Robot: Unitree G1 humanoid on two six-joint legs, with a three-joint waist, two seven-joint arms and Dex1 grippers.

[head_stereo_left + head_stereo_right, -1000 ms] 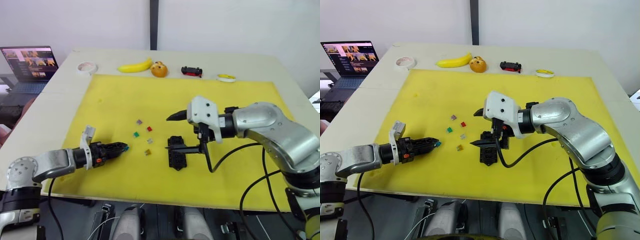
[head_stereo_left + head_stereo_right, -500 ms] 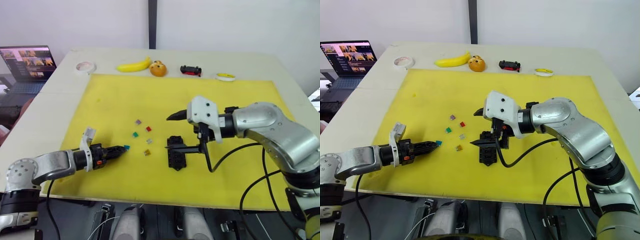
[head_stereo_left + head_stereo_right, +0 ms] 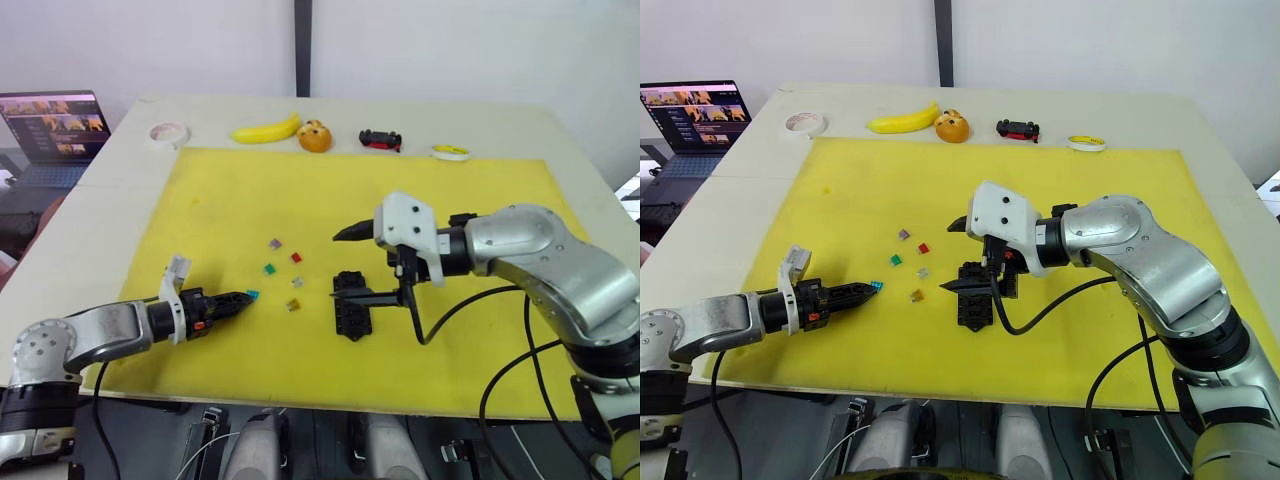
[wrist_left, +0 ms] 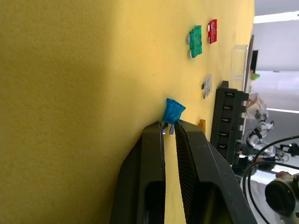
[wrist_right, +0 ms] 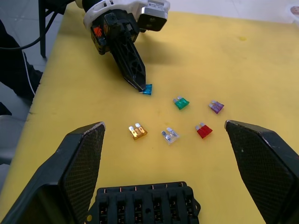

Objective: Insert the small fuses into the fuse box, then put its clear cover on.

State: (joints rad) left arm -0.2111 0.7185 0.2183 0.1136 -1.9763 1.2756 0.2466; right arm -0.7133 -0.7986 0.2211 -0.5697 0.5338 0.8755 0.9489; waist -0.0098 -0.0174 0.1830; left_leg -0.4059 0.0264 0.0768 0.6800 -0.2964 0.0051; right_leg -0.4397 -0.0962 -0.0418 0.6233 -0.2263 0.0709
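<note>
My left gripper (image 3: pixel 243 297) is shut on a blue fuse (image 3: pixel 253 295), pinching its metal blades (image 4: pixel 167 128) just above the yellow mat (image 3: pixel 220 200). Loose small fuses lie to its right: purple-grey (image 3: pixel 276 243), red (image 3: pixel 297 257), green (image 3: pixel 270 269), clear grey (image 3: pixel 299 282) and amber (image 3: pixel 295 305). The black fuse box (image 3: pixel 352 310) rests on the mat beyond them. Over the box my right gripper (image 3: pixel 347 265) stands wide open and holds nothing. A transparent rectangular piece (image 4: pixel 239 65) past the box looks like the clear cover.
Along the table's far edge lie a tape roll (image 3: pixel 172 133), a banana (image 3: pixel 265 131), an orange ball (image 3: pixel 316 136), a black-and-red toy car (image 3: pixel 380 140) and a yellow tape roll (image 3: pixel 452 153). A laptop (image 3: pixel 55 130) stands at the far left.
The left gripper has closed on the blue fuse at the same spot on the mat, and the right arm has not moved.
</note>
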